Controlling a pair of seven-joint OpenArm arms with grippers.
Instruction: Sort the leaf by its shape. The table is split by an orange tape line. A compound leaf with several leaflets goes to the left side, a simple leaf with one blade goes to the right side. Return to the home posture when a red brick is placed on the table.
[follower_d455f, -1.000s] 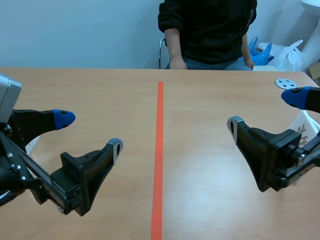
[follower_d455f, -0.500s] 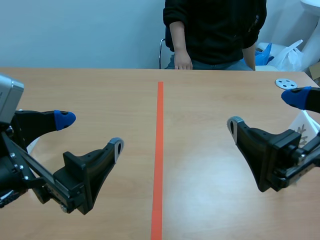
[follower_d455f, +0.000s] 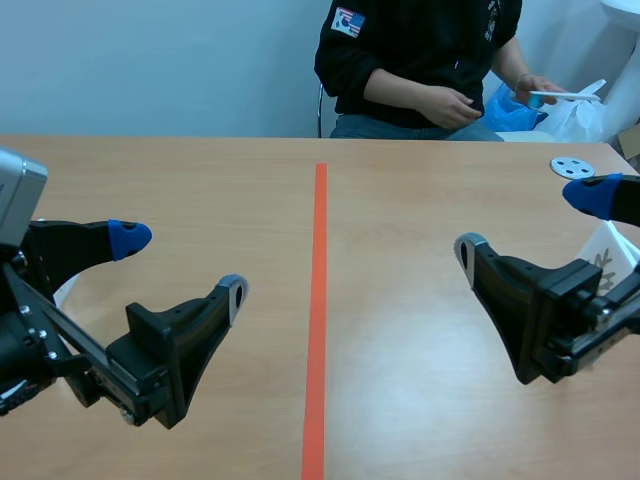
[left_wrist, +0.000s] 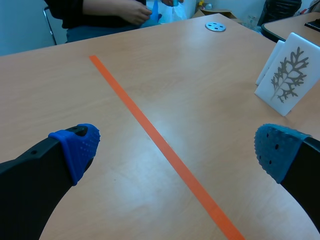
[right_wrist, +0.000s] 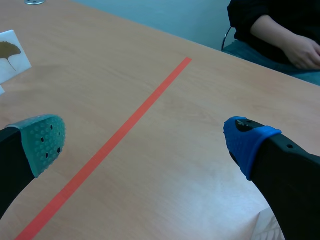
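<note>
A: Orange tape (follower_d455f: 318, 300) split your desk (follower_d455f: 420, 340) down the middle. Your left claw (follower_d455f: 181, 266) hung over the left half, released, with nothing between its blue pad and its grey one.

B: You had the same on the other side. Your right claw (follower_d455f: 529, 221) was spread wide over the right half, gripping nothing.

A: Your left wrist camera showed you the compound-leaf card (left_wrist: 290, 80). It was white, printed with a feathery, many-lobed leaf, and stood tilted on the right side of the tape. In the scene view it was just beside your right arm. Another white card (left_wrist: 266, 64) stood just behind it.

B: Your right wrist camera gave you the ginkgo card (right_wrist: 11, 55), a single fan-shaped blade on white. It was across the tape on the left half, well ahead of that claw.

A: You also had a grey disc (follower_d455f: 572, 167) with holes near the far right corner.

B: Across from you sat a person (follower_d455f: 420, 50) in a dark top, one hand holding something white. I couldn't tell what.
</note>
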